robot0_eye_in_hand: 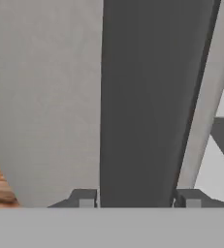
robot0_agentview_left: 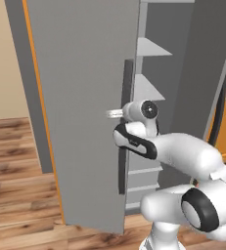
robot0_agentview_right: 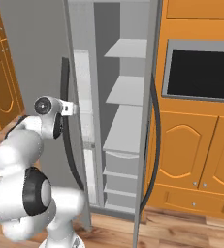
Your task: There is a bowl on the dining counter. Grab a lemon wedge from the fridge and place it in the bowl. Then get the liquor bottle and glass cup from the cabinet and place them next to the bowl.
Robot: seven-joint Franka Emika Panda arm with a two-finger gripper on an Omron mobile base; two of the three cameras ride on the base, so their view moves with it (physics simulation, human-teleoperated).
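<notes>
**Left base view.** The fridge door (robot0_agentview_left: 80, 97), a plain grey slab with an orange edge, is swung open and is cut off at the top of the frame. The dark vertical door handle (robot0_agentview_left: 126, 88) runs down its right edge. The pincer (robot0_agentview_left: 113, 114) is seen as a pale stub reaching in from the right at mid-height of the handle; its fingertips poke out past the handle on its left side. Beyond the pincer and to its right, the fridge shelves (robot0_agentview_left: 151, 49) are seen in part only, their lower levels being masked by the arm. A wooden floor (robot0_agentview_left: 11, 146) lies below and to the left of the pincer.

**Right base view.** The pincer (robot0_agentview_right: 71, 107) is pressed up against the door handle (robot0_agentview_right: 65, 77) from the left. To its right the fridge (robot0_agentview_right: 125, 121) stands open: grey shelves above the pincer's level and level with it, drawers (robot0_agentview_right: 120, 167) below it. A lemon wedge cannot be made out on the shelves that are exposed; the door's inner face is seen too obliquely to be read. Further right, well apart from the pincer, a dark oven panel (robot0_agentview_right: 200, 72) is set into orange cabinets (robot0_agentview_right: 191, 150), cut off by the frame edge.

**Hand view.** The two fingertips (robot0_eye_in_hand: 87, 198) are placed one on each side of the dark handle (robot0_eye_in_hand: 142, 97), which fills the gap between them. The jaws are thus set astride the handle, but whether they are clamped on it or merely beside it cannot be told. The grey door face (robot0_eye_in_hand: 40, 97) lies to the left of the pincer, and blurred pale shelf edges to its right.
</notes>
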